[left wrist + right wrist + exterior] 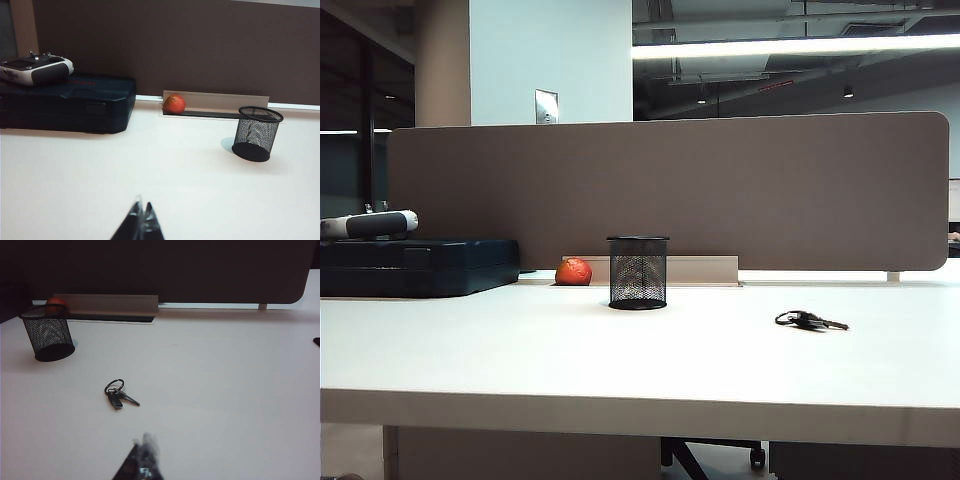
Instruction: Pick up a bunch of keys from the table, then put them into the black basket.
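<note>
the bunch of keys (810, 321) lies flat on the white table (570, 360), well to the right of the black basket (638, 272) in the exterior view, with its thin blade pointing away from the basket. the basket stands upright near the middle of the table, in front of the brown-grey divider panel (720, 190), and nothing can be seen inside it. just behind and to its left an orange ball (573, 271) rests at the cable slot (670, 270) in the table. at the far left a dark blue case (415, 265) lies flat with a white and grey remote controller (370, 223) on top. neither arm shows in the exterior view. the left gripper (141, 225) hovers over bare table, fingertips pressed together and holding nothing. the right gripper (142, 462) hangs near the keys, apart from them, its blurred fingertips together and empty.
</note>
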Tool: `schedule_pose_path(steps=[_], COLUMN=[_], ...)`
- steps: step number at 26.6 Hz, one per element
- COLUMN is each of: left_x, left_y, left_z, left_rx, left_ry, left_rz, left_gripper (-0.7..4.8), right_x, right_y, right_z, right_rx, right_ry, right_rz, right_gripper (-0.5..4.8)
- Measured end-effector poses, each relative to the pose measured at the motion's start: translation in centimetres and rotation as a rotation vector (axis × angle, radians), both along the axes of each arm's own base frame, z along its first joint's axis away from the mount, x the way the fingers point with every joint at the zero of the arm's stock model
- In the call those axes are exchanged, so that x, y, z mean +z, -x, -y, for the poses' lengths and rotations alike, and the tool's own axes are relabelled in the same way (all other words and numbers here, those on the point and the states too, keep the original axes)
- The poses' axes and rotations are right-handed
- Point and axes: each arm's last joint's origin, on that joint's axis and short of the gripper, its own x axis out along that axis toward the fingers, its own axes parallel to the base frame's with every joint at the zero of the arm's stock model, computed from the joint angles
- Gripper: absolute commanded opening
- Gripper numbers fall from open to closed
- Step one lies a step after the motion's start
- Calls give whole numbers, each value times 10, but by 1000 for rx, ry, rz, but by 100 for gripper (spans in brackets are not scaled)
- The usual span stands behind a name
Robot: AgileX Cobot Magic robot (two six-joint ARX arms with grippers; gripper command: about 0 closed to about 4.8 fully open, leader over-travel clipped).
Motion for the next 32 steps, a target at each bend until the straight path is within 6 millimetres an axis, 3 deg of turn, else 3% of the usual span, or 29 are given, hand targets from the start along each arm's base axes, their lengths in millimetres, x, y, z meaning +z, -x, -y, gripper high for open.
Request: schedule_pose_path(steps=[19,32], left_x=[0,15], left_y=[0,4], left_z=[0,3], left_rx=[0,-92], left_ry=[0,-11], left_rz=[0,43], left_gripper=[-5,-6], right_x=[1,45], right_y=[0,10], right_z=[0,1], right_rx=[0,-3], right_ry=[0,-11], right_rz=[10,147], right_gripper=[-9,-9])
